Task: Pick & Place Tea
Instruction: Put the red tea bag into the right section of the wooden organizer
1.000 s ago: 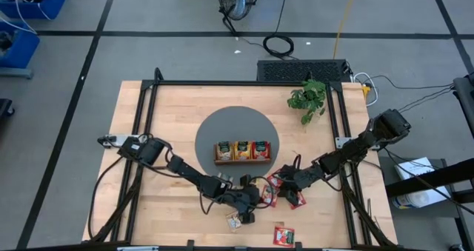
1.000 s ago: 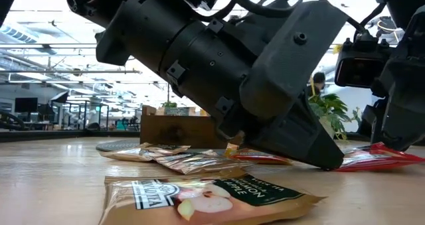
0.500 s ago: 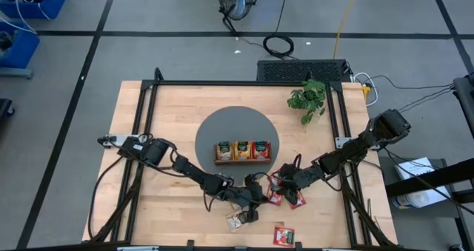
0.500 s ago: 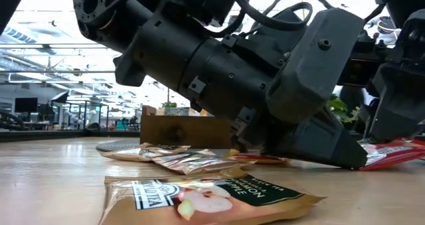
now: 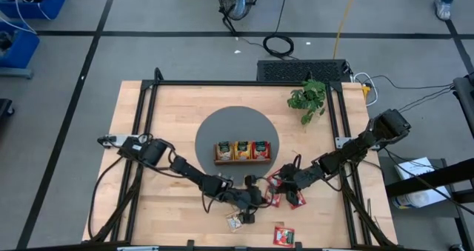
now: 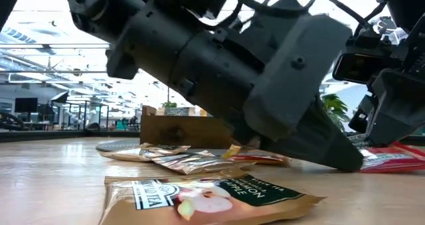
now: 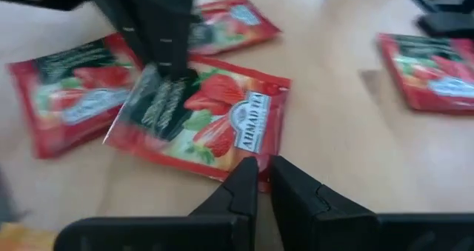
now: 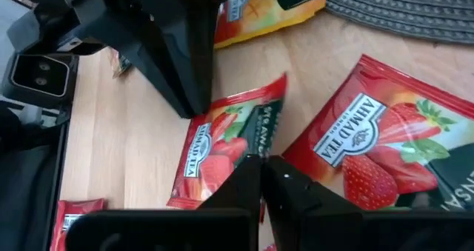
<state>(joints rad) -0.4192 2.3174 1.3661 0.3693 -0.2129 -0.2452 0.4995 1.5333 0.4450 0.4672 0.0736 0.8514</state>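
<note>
Your grippers met over the red packets.
Your right gripper [image 8: 263, 162] pinched a red packet's [image 8: 226, 151] edge; your left gripper [image 7: 263, 169] was nearly shut, empty.

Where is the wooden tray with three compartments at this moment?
In the high view, the wooden tray sits on the round grey mat at the table's middle, just behind both grippers.

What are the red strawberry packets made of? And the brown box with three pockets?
The red strawberry packets look like thin glossy foil or plastic-coated paper: they lie flat, show light sheen and carry crisp printed pictures. Which of the two cannot be told by looks. The brown box, a tray with three compartments, looks like plain matte wood: an even brown colour with straight, thick walls in the low view.
</note>
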